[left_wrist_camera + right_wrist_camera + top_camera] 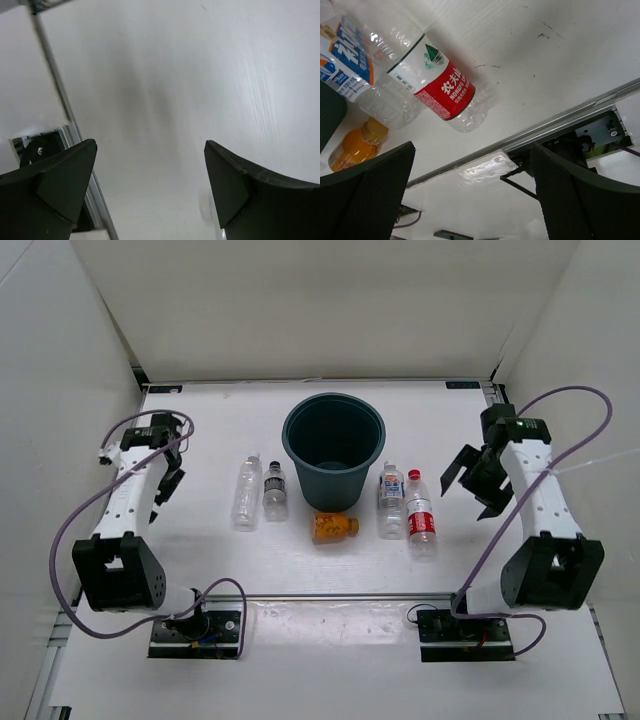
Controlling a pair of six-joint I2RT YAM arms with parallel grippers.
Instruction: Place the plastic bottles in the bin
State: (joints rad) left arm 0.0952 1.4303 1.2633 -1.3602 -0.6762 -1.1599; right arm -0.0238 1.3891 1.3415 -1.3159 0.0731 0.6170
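Note:
The dark teal-grey bin (334, 430) stands upright at the middle back of the table. Five bottles lie around it: a clear unlabelled one (246, 492) and a dark-label one (275, 490) on its left, the orange one (334, 528) in front, a blue-white one (391, 500) and a red-label one (421, 514) on its right. My left gripper (167, 480) is open and empty, left of the clear unlabelled bottle; its wrist view (150, 185) shows mostly bare table. My right gripper (473, 485) is open and empty, right of the red-label bottle (442, 87). The blue-white (347, 65) and orange (355, 147) bottles also show there.
White walls close the table at the back and both sides. A metal rail (330, 595) runs along the front edge, with the arm base plates (195, 633) and cables in front of it. The rail also shows in the right wrist view (570, 117).

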